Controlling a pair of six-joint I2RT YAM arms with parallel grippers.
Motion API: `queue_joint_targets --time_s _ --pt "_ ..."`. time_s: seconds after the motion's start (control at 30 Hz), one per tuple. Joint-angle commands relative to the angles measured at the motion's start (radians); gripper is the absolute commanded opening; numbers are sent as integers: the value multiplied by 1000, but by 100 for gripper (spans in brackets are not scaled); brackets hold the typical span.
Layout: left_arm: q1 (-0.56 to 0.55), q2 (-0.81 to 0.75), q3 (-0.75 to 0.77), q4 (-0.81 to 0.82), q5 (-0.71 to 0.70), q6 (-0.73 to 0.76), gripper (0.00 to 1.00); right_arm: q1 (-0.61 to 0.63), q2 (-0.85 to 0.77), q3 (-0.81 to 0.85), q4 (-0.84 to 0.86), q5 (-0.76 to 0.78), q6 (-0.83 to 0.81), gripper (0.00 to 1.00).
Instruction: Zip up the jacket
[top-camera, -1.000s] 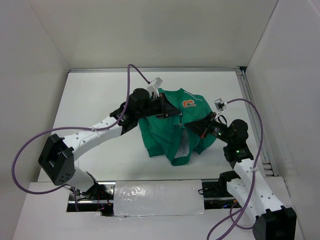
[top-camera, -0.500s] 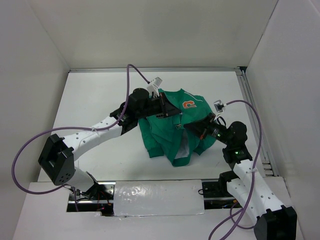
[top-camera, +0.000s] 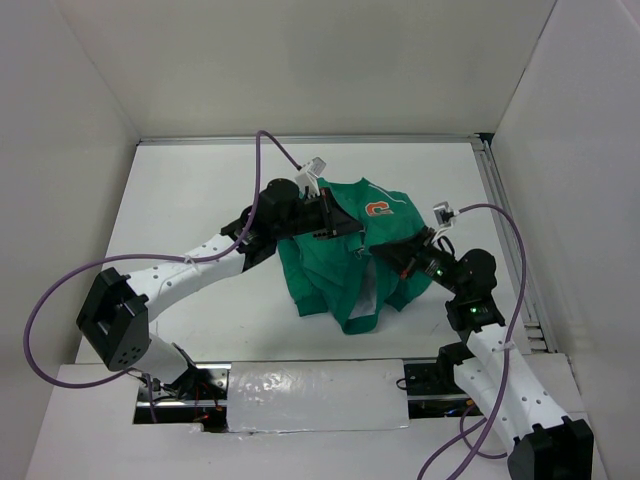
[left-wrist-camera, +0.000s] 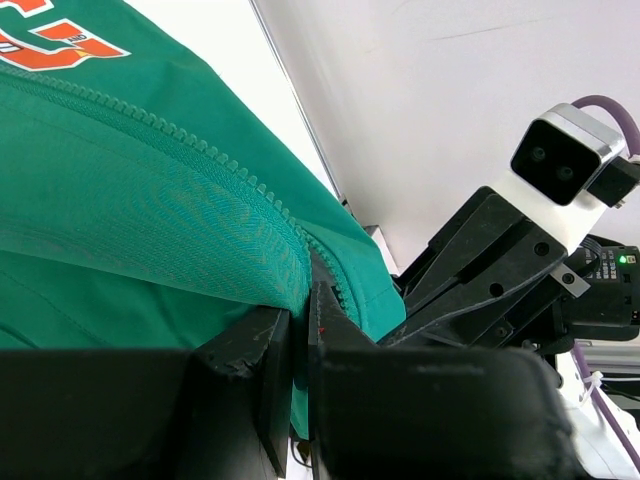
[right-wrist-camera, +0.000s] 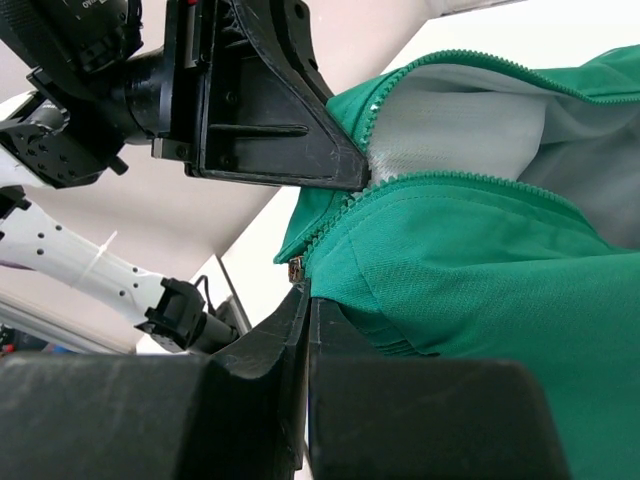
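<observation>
- Jacket (top-camera: 335, 270) lies crumpled on the bench (top-camera: 190, 190), its front partly open.
- Left hand (left-wrist-camera: 300, 325) pinches one zipper edge.
- Right hand (right-wrist-camera: 305, 300), pressed together, pinches the zipper's pull tab.

The overhead view is bright and evenly lit from above. The white table (top-camera: 200, 190) and back wall (top-camera: 300, 60) show no harsh glare. Soft, faint shadows lie under the arms and beside the jacket (top-camera: 315, 275), and the silver strip (top-camera: 315, 395) at the near edge has a dull, mottled sheen. In the 2 wrist views the close fingers (left-wrist-camera: 245, 390) are dark, underexposed and slightly soft, while the green weave and zipper teeth are crisp.
</observation>
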Motion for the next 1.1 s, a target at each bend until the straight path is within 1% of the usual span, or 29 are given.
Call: queue_joint_targets --time_s 0.0,0.13,0.33,0.8,1.07 --pt "-8 -32 4 71 1 -12 0 10 -16 22 11 -25 -26 0" --pt "-8 -41 9 74 -8 -7 0 10 -19 33 -66 -52 -54 0" --pt "-8 -55 5 77 -40 2 0 10 -38 30 -107 -56 -58 0" --pt "-8 -55 -19 112 -30 34 0 11 -41 24 -75 -12 40 0" --pt "-8 -58 -50 146 -16 59 0 10 -35 54 -144 8 38 0"
